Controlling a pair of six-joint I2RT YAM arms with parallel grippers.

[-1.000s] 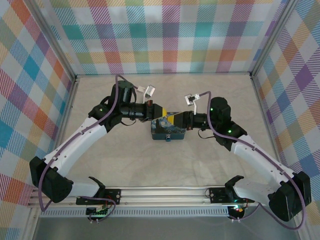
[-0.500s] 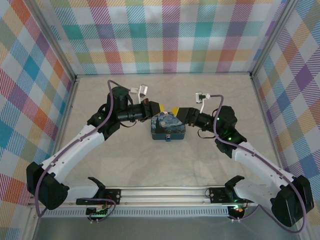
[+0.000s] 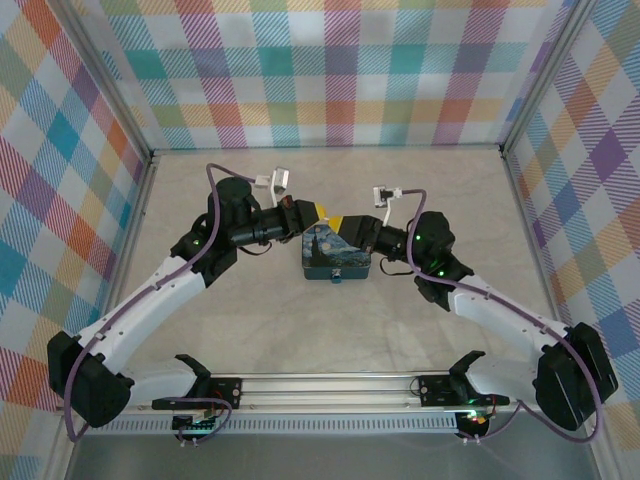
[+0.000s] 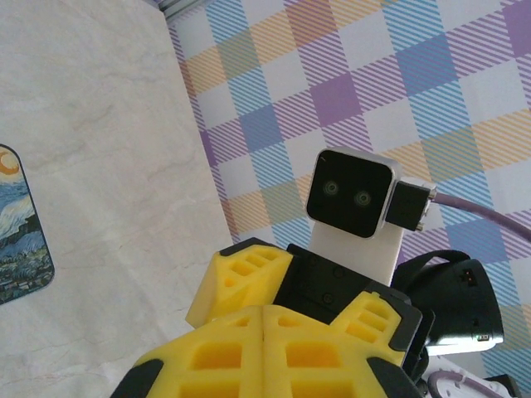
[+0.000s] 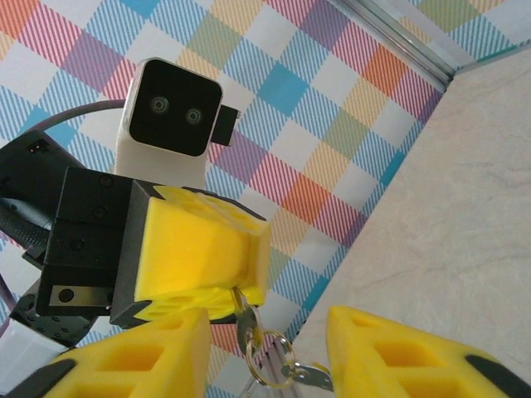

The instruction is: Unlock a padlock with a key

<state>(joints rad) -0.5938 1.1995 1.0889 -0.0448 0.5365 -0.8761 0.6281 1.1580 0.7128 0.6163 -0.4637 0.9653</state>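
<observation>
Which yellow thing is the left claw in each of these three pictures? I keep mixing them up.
Top external: left claw at centre, just above the painted tin in the picture.
Left wrist: bottom centre, yellow and shut.
Right wrist: left of centre, the yellow block with a key hanging beneath.
Shared landmark: the checked wall.

Tin (image 3: 338,255) sits mid-table (image 3: 250,320), between the two arms. Left gripper (image 3: 316,212) and right gripper (image 3: 347,222) meet tip to tip above the tin's far edge, left one on the left. Key (image 5: 243,319) hangs under the left gripper; its ring (image 5: 270,365) lies between the right gripper's fingers (image 5: 390,348).
</observation>
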